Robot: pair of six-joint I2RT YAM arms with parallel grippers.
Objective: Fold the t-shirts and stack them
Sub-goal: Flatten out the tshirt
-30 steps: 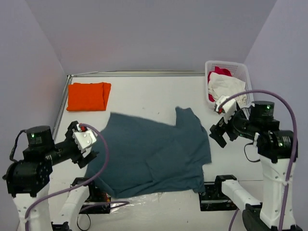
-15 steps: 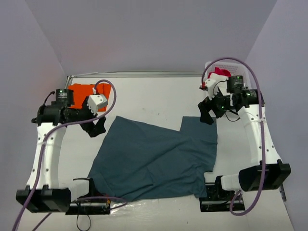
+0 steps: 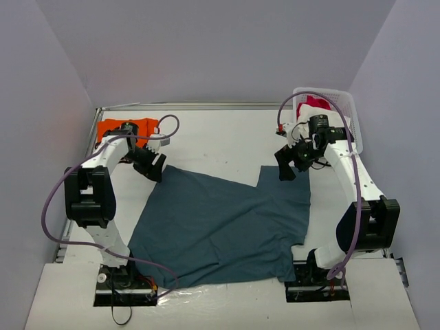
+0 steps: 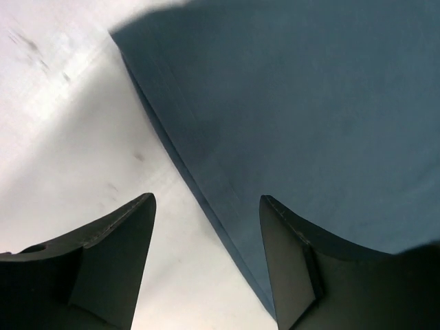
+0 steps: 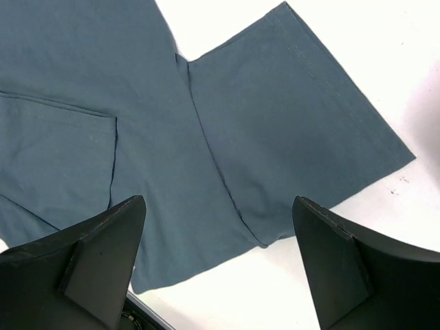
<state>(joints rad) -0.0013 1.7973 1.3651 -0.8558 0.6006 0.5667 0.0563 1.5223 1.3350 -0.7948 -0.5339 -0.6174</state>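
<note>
Your left gripper point(image 4: 206, 197) and right gripper point(image 5: 218, 199) gape wide, empty, above the slate-blue t-shirt point(image 3: 220, 220) spread on the surface point(image 3: 220, 137). Only the top view shows the orange t-shirt point(image 3: 115, 129) folded far-left, and a basket point(image 3: 340, 91) holding a red-pink garment point(image 3: 313, 103).

Couldn't see all of the orange t-shirt point(image 3: 108, 128) at ten o'clock, partly hidden behind the left arm point(image 3: 103, 155).

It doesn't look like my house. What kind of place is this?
Probably a robot lab booth: plain walls around a white table, a left arm and right arm bolted to it, a shirt spread out.
</note>
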